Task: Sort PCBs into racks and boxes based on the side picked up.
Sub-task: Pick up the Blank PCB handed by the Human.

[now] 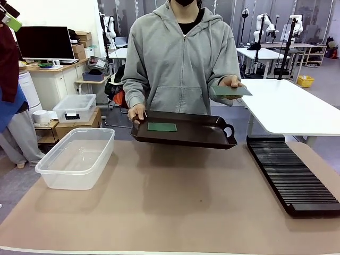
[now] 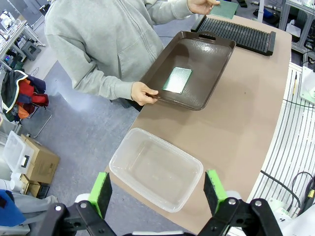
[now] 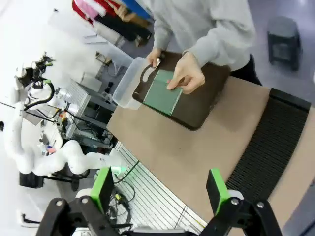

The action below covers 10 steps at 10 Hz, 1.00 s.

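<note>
Landmark: dark tray (image 1: 212,142), gripped at one handle by a person's hand (image 1: 137,112), fingers curled over the rim and hiding most of that handle. Held up well clear of the table (image 1: 159,212); only a shadow beneath.

Flat on the tray's floor, toward the gripped end: one PCB (image 1: 162,127), green, markings too small to read. Above the tray's other end, clear of it: second PCB (image 1: 239,91), pinched level in the person's other hand (image 1: 231,81), part of its edge covered by the fingers. From the right wrist, seen overlapping much of the tray behind it.

Beside the tray on the robot's left, near but apart: clear tub (image 1: 69,178). On the tray's opposite side, just beside the free handle: black slotted rack (image 1: 292,175), cut off at the front view's right edge.

Well apart from the tray, with the tub between: left gripper (image 2: 157,191), spread wide, nothing between the green pads (image 2: 101,192). Well apart from the tray on the rack side: right gripper (image 3: 160,191), likewise spread wide, gripping nothing.
</note>
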Tool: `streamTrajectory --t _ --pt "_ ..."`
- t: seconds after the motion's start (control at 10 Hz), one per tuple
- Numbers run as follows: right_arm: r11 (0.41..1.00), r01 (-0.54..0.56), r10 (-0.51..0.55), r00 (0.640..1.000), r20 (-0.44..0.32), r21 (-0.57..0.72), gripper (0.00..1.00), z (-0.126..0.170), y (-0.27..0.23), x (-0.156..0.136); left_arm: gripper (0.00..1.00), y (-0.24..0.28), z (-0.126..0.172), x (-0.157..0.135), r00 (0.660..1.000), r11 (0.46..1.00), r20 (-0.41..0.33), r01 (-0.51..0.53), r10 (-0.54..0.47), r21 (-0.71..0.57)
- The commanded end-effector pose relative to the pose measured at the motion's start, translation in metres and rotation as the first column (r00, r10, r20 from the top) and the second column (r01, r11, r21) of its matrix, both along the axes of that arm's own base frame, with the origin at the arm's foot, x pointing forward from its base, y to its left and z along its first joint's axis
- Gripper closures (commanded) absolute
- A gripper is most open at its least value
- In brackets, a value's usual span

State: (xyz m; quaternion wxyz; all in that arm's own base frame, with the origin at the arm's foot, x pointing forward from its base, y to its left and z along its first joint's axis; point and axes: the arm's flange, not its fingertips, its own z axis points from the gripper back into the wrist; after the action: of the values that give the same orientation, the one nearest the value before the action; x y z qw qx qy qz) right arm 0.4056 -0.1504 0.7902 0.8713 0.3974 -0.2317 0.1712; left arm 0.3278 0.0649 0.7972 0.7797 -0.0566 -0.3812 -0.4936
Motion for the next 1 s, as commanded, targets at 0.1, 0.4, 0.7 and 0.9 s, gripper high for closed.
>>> streamTrajectory --t 0.1,0.4,0.7,0.9 --pt "0.996 0.005 -0.002 0.999 -0.04 0.09 0.0 0.006 -0.008 -0.009 0.0 0.0 -0.001 0.0 1.0 1.0 -0.001 -0.002 0.002 0.003" --pt "0.978 0.013 0.013 0.993 -0.12 0.209 0.0 -0.013 0.001 0.029 0.0 0.0 -0.001 0.0 1.0 1.0 -0.001 -0.002 0.002 0.003" --pt "0.936 0.044 0.023 0.983 -0.184 0.349 0.0 -0.068 0.016 0.063 0.0 0.0 -0.001 0.0 1.0 1.0 -0.001 -0.002 0.002 0.003" --pt "0.906 0.03 0.075 0.97 -0.23 0.422 0.0 -0.105 0.037 0.073 0.0 0.0 -0.001 0.0 1.0 1.0 -0.001 -0.002 0.002 0.003"
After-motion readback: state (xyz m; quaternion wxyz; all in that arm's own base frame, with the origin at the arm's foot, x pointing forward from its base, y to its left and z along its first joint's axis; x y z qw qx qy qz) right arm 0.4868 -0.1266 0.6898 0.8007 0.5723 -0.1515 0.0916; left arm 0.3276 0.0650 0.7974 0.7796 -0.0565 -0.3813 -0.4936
